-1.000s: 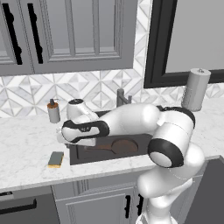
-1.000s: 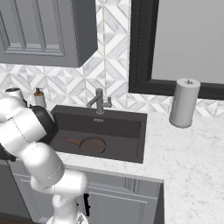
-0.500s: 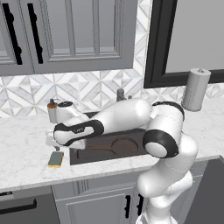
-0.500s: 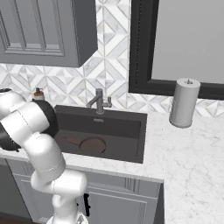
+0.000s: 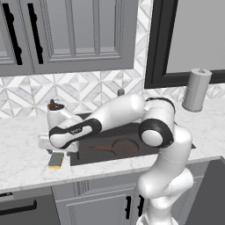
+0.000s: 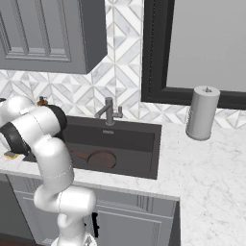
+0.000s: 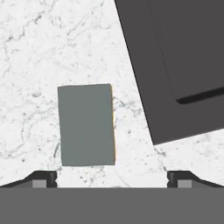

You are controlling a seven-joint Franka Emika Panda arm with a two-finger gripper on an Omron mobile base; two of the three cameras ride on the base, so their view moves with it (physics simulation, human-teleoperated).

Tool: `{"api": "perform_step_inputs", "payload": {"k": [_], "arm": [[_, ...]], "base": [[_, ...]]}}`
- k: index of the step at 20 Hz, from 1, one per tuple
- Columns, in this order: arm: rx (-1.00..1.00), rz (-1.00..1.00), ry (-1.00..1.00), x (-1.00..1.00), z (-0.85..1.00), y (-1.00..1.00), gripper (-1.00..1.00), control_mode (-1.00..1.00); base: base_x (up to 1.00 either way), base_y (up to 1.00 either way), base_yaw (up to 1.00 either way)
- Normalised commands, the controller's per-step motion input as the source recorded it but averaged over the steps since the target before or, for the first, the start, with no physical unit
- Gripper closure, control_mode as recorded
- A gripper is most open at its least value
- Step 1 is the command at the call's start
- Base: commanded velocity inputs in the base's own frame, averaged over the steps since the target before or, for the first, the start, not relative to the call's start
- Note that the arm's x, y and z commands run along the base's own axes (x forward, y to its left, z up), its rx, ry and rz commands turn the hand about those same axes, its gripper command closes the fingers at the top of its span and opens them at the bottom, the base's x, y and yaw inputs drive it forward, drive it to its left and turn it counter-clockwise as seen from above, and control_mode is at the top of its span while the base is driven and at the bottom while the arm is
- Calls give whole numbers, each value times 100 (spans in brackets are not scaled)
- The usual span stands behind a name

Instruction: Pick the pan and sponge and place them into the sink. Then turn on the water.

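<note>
The small round dark brown frying pan [image 5: 124, 145] already lies in the large dark grey rectangular sink [image 6: 144, 144], so the sponge pick-up is the step in hand. The two-finger gripper [image 7: 113, 178], jaws wide and empty, hangs above the small yellow sponge with a grey-green top [image 7: 86, 124], which lies on the white marble countertop [image 7: 39, 52] left of centre in the hand view, nearer one fingertip. The next move likely calls for centring, then descending.

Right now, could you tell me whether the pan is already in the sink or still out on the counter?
In. The pan lies flat on the sink floor, handle pointing left.
</note>
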Motion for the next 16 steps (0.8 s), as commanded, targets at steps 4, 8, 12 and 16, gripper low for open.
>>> {"api": "perform_step_inputs", "payload": {"k": [4,8,12,16], "arm": [[0,0,0,2,-22,11,-100,-100],[0,0,0,2,-15,18,-100,-100],[0,0,1,0,-21,8,-100,-100],[0,0,3,2,-32,0,-100,-100]], "base": [[0,0,0],[0,0,0],[0,0,0],[0,0,0]]}}
